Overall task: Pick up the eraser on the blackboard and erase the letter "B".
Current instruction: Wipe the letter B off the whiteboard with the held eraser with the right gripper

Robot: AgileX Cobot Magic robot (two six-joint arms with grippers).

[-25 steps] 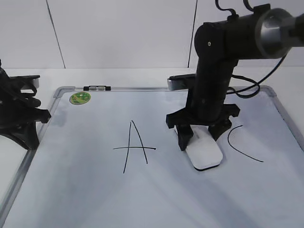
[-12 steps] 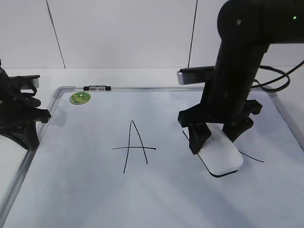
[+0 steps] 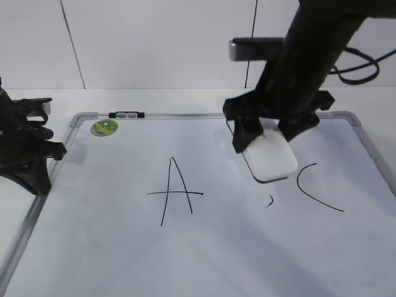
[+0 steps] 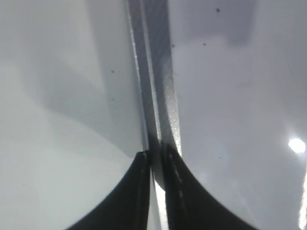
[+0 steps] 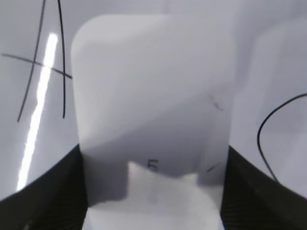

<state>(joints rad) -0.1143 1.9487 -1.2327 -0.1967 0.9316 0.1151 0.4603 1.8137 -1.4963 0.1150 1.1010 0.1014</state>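
Observation:
My right gripper (image 3: 267, 143) is shut on the white eraser (image 3: 270, 161) and holds it above the blackboard (image 3: 216, 247). In the right wrist view the eraser (image 5: 153, 86) fills the space between the two black fingers of that gripper (image 5: 153, 158). Of the letter "B" only a short black curl (image 3: 270, 201) shows, just in front of the eraser. My left gripper (image 3: 37, 151) is shut and empty at the board's left edge, and in the left wrist view (image 4: 156, 155) it is over the grey frame (image 4: 160, 86).
A black "A" (image 3: 175, 189) is drawn left of the eraser and a "C" (image 3: 315, 185) right of it. A green sticker (image 3: 104, 127) and a small clip (image 3: 126, 114) sit at the far left corner. A cable (image 3: 356, 65) hangs behind the right arm.
My right gripper slid the eraser right and toward me, then lifted it off the board. The short black curl is now uncovered. The left arm has not moved.

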